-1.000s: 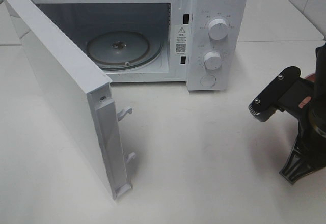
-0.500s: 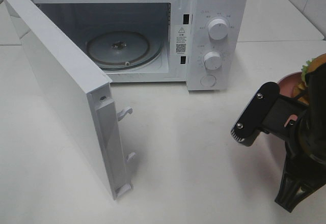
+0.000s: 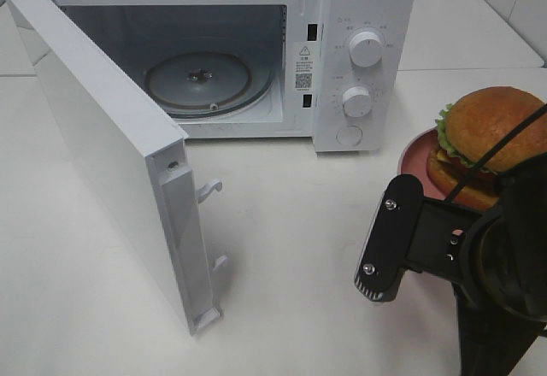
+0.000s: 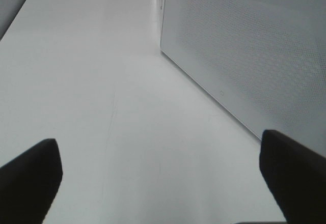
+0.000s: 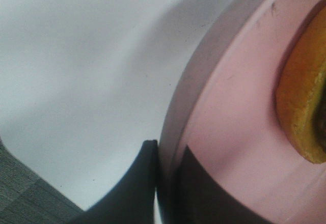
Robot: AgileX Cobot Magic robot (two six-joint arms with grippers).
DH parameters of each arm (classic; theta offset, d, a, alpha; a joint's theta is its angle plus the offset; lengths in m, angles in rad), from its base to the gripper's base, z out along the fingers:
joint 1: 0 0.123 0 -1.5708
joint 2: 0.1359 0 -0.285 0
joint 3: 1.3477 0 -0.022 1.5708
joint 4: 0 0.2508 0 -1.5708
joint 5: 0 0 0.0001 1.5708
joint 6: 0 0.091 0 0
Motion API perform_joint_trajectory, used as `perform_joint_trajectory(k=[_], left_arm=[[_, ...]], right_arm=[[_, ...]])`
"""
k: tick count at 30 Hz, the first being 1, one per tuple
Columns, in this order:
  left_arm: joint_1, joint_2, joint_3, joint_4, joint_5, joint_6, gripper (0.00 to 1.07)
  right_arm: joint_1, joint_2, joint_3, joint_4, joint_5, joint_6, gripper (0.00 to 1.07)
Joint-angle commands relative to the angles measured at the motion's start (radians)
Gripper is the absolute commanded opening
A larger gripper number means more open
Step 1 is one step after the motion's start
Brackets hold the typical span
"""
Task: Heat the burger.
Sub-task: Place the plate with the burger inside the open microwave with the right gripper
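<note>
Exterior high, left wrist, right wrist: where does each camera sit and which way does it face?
Exterior high: mounted above, looking down at the open microwave, the table and the right arm.
Left wrist: low over the table, facing the microwave door; the left gripper, open, shows.
Right wrist: close against the pink plate; the right gripper pinches its rim.
Shared: exterior high and right wrist both show the pink plate and the burger.

**White table, one appliance**

Pale, bare table across the whole scene. At the rear, standing directly on it, a white microwave, door swung wide open. At the right edge, a pink plate; lifted by the right gripper.
</note>
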Motion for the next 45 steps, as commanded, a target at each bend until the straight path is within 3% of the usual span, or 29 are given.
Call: perform_joint_trajectory(k=[1, 45], left_arm=[[0.001, -0.016, 0.000, -0.008, -0.015, 0.002, 0.98], [0.001, -0.016, 0.000, -0.008, -0.015, 0.002, 0.98]], right_arm=[[0.015, -0.009, 0.003, -0.068, 0.032, -0.036, 0.00], [0.015, -0.009, 0.003, -0.127, -0.250, -0.432, 0.01]])
